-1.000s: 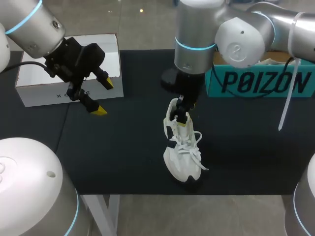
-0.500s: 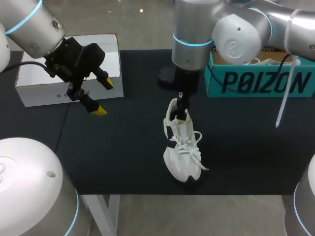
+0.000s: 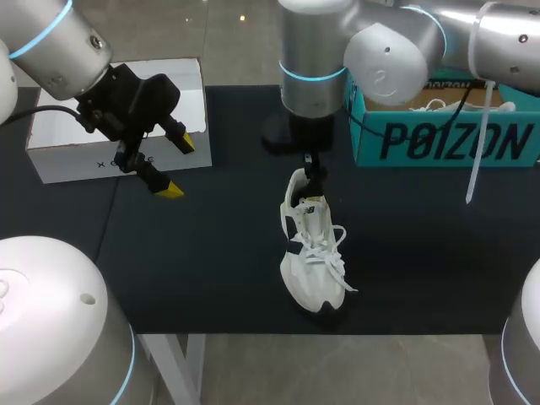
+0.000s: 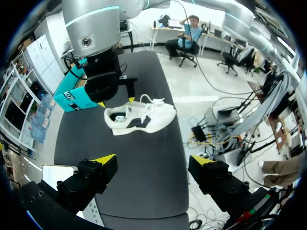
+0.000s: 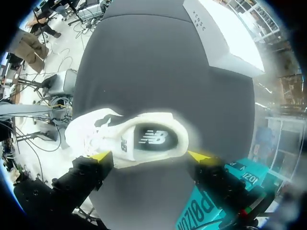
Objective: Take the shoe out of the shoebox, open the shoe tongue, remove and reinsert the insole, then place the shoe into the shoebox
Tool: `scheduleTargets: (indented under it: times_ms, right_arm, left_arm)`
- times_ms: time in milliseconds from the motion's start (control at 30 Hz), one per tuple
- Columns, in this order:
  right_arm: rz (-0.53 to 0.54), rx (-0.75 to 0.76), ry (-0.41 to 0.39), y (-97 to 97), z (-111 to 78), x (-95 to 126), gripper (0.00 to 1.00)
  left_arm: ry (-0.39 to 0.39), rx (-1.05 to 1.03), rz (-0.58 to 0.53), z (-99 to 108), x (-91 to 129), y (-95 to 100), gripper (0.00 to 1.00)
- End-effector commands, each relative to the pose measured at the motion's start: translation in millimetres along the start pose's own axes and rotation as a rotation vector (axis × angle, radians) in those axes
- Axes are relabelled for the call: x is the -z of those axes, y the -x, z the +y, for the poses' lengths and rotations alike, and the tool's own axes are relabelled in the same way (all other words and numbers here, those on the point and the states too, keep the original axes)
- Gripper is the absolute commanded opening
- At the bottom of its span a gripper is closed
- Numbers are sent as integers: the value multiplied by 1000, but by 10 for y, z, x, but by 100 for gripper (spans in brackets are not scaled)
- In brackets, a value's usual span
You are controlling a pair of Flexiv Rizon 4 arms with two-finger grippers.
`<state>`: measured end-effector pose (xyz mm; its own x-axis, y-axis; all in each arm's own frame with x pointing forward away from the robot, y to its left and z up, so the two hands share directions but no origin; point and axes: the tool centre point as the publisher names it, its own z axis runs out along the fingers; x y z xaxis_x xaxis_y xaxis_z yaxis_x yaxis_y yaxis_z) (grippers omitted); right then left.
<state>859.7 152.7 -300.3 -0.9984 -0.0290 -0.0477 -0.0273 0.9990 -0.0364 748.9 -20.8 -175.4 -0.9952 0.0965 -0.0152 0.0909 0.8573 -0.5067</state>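
White lace-up sneaker (image 3: 314, 270) stood mid-frame on black surface (image 3: 211, 253), outside teal cardboard shoebox (image 3: 447, 143) at upper right; right claw (image 5: 151, 156) gaped empty over its collar, left claw (image 3: 178, 166) open, empty, upper left, so best lowered straight, pinching only the tongue edge.

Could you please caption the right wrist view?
Open right hand over the shoe, insole visible, on the black table.

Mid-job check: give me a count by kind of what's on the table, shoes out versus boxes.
Shoes out on the table: 1, the white shoe
Boxes: 2, the teal shoebox and the white box
Total: 3
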Motion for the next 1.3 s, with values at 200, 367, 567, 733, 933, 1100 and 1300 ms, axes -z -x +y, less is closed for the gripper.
scheduleTargets:
  times_ms: [200,367,567,733,933,1100,1300]
  right_arm:
    - [70,-35,53,247,89,-187,100]
    - [85,-38,71,292,126,-263,100]
    - [89,-31,82,295,159,-344,100]
    - [87,-28,92,307,166,-397,100]
    - [67,-32,107,324,172,-483,100]
    - [65,-38,109,352,144,-544,100]
    - [53,-50,110,403,123,-579,100]
  left_arm:
    - [2,0,1,-1,1,6,100]
    - [2,0,1,-1,1,6,100]
    - [2,0,1,-1,1,6,100]
    - [2,0,1,-1,1,6,100]
    - [2,0,1,-1,1,6,100]
    - [2,0,1,-1,1,6,100]
    - [2,0,1,-1,1,6,100]
